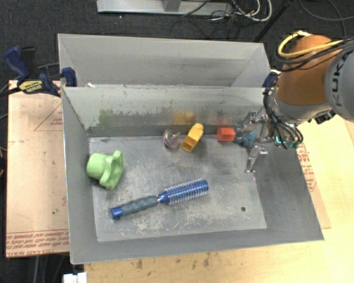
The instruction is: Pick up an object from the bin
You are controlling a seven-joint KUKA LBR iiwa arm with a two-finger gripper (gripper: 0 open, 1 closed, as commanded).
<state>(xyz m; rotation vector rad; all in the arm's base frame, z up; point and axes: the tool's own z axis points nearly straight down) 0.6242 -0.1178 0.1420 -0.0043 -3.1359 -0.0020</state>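
The silvery thing [171, 139] beside the yellow block [193, 137], perhaps metal, is too small to identify.

Scuffed matt metal bin [165, 226]; blue plastic hairbrush [159, 199] (glossy bristles); green plastic piece [105, 168].

The only writing that can be partly read sits on the grey casing of the robot arm [344, 75] at the upper right of the frame: large dark capital letters, of which "UK" shows. Red print runs along the cardboard [35, 158] at the lower left, too small to read.
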